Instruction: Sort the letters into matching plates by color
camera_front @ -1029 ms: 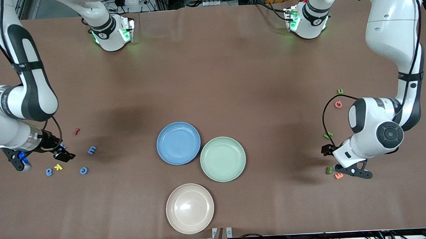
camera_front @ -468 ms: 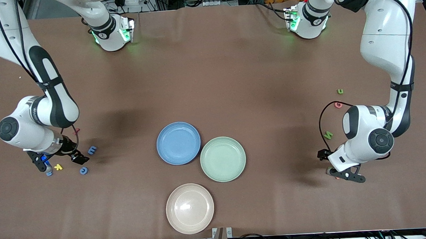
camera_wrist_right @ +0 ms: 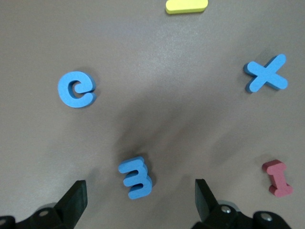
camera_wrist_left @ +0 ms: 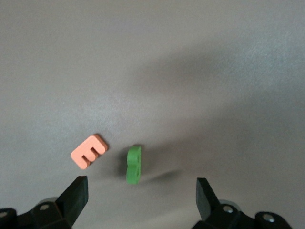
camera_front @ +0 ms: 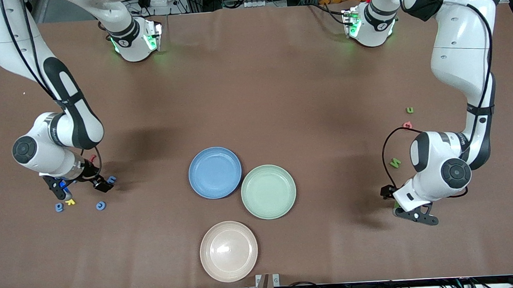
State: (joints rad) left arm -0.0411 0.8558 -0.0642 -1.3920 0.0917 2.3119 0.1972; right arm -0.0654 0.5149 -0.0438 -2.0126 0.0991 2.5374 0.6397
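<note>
Left gripper [camera_wrist_left: 138,191] jaws spread wide, nothing held, low over the table [camera_front: 280,85] at the left arm's end. Between the fingertips [camera_wrist_left: 78,188]: green letter [camera_wrist_left: 134,164], standing on edge, shape unreadable. Just beside it an orange "E" [camera_wrist_left: 89,151] lying flat.

Right gripper [camera_wrist_right: 138,195] also wide open and empty, over the right arm's end. Blue "3" [camera_wrist_right: 136,177] sits between its fingers, lying flat. Near it, flat: blue "e" [camera_wrist_right: 75,89], blue "x" [camera_wrist_right: 267,73], red "I" [camera_wrist_right: 278,177], yellow piece [camera_wrist_right: 186,5] cut off at frame edge.

Blue plate [camera_front: 215,172] and green plate [camera_front: 268,191] mid-table, rims touching, both empty. Beige plate [camera_front: 228,251] nearer the camera.
</note>
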